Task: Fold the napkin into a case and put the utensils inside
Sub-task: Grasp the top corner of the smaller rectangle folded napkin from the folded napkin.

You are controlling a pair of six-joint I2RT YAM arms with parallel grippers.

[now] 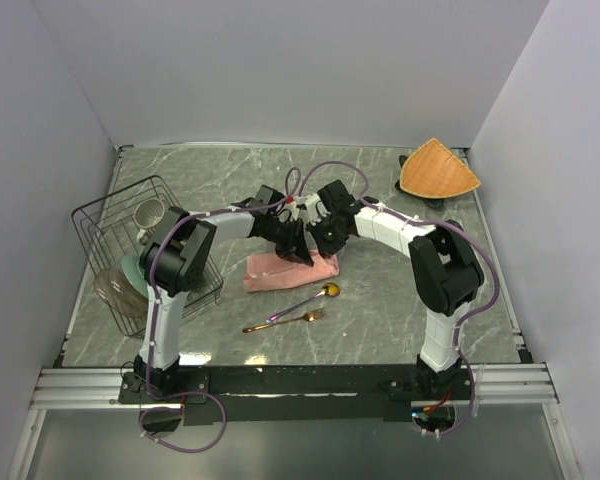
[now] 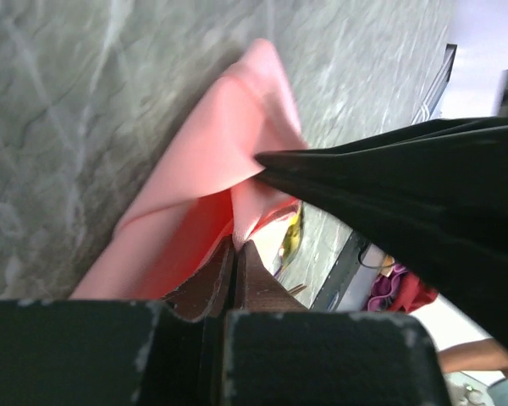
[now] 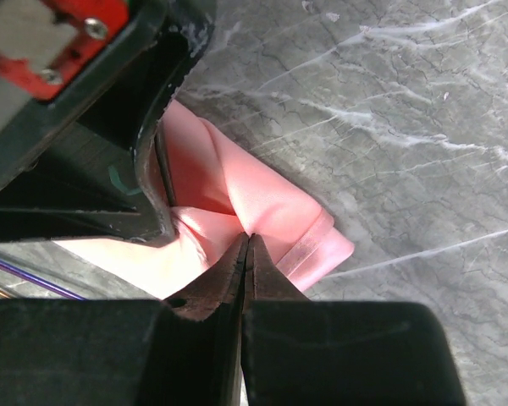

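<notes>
1. Overhead view: bright, even, diffuse light. The tabletop (image 1: 380,200) is sharp, with faint soft shadow around the napkin (image 1: 270,272).
2. In front of the napkin, the spoon (image 1: 329,291) bowl glints.
3. Left wrist view: the napkin's inner fold sinks into deep red shadow. The left pincer (image 2: 235,247) below it is dark and blurred, and the corner to its upper right burns out white.
4. Right wrist view: tabletop veins beyond the napkin are crisp. The right pincer (image 3: 246,245) below it is soft and underexposed.
</notes>
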